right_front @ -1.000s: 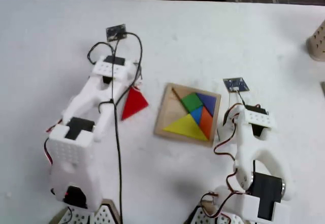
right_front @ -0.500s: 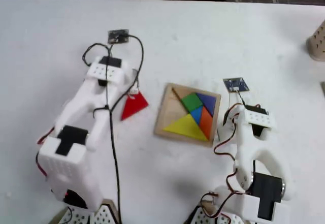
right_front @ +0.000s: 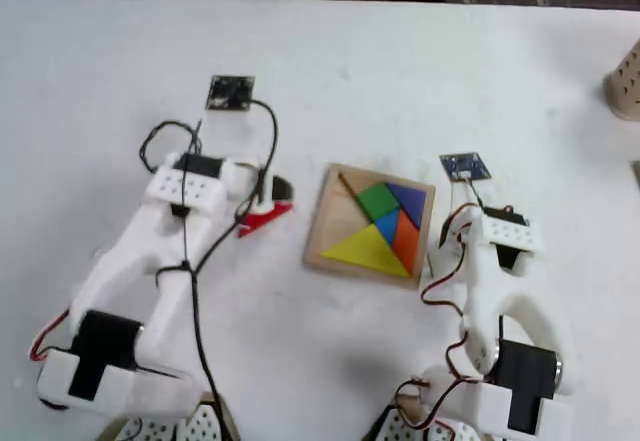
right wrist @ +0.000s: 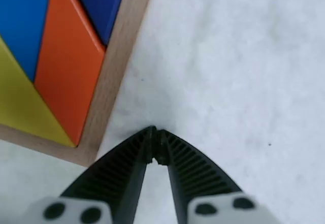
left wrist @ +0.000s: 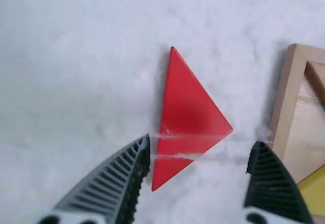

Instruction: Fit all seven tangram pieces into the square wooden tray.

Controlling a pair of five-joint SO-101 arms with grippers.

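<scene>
Left wrist view: red triangle [left wrist: 188, 117] lies within the spread left pincer [left wrist: 200, 145].

red triangle [left wrist: 188, 117]: smooth, matt face | tray [left wrist: 287, 102]: pale bare wood, matt | table [left wrist: 76, 56]: smooth, hard, faintly mottled | my left fingers [left wrist: 119, 176]: ribbed matt plastic

The left arm [right_front: 150, 261] stretches forward from its base, wrist tipped down, the left claw [left wrist: 200, 145] spread wide with its fingers well apart, while the right arm [right_front: 495, 301] sits folded close to its base, the right claw [right wrist: 155, 135] pointing down with its fingertips pressed together.
</scene>
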